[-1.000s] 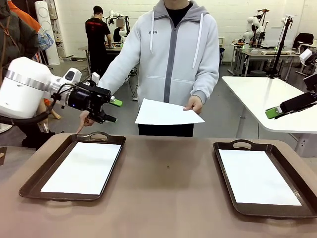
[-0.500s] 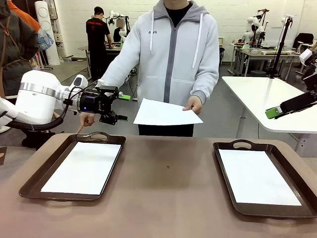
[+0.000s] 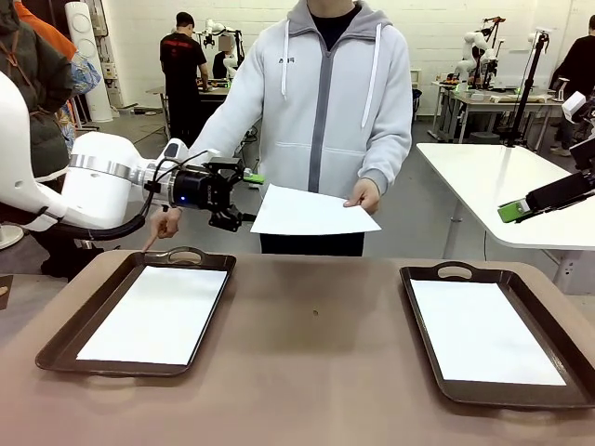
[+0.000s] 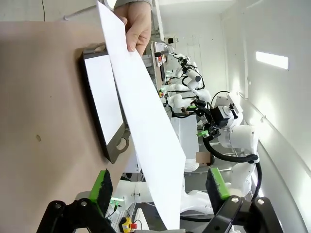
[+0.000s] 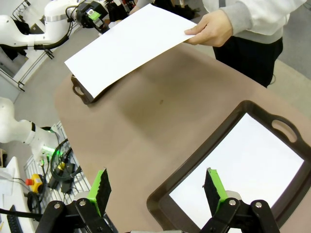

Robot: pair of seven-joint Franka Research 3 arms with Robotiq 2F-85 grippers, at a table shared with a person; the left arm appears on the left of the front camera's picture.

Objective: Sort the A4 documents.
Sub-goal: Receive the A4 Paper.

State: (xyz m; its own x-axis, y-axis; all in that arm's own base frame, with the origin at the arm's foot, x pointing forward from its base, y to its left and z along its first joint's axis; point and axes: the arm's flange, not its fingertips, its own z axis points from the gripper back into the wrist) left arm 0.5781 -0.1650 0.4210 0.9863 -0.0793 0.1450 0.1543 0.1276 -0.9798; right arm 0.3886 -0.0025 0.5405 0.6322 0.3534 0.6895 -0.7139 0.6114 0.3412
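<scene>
Looking across the brown surface (image 3: 316, 353), we see two dark brown handled trays on it: a left tray (image 3: 56, 344) and a right tray (image 3: 423, 334), well apart, each with a white sheet lying flat on its floor. The left tray sheet (image 3: 158, 314) and the right tray sheet (image 3: 483, 330) both sit inside the rims. A small dark speck (image 3: 315, 312) marks the bare middle of the surface.

Beyond the far edge stands a person in a light grey zip hoodie (image 3: 316, 102), whose hand (image 3: 364, 196) holds a third A4 sheet (image 3: 311, 212) by its right edge, above the far side of the surface. Our left end effector (image 3: 244, 198) hangs just left of that sheet, jaws spread wide and holding nothing; in the left wrist view the sheet's edge passes between the green pads (image 4: 101, 187). Our right end effector (image 5: 156, 189) is also wide open and empty, high up on the right.

The room behind is a workshop with a white table (image 3: 502, 186) at the right.
</scene>
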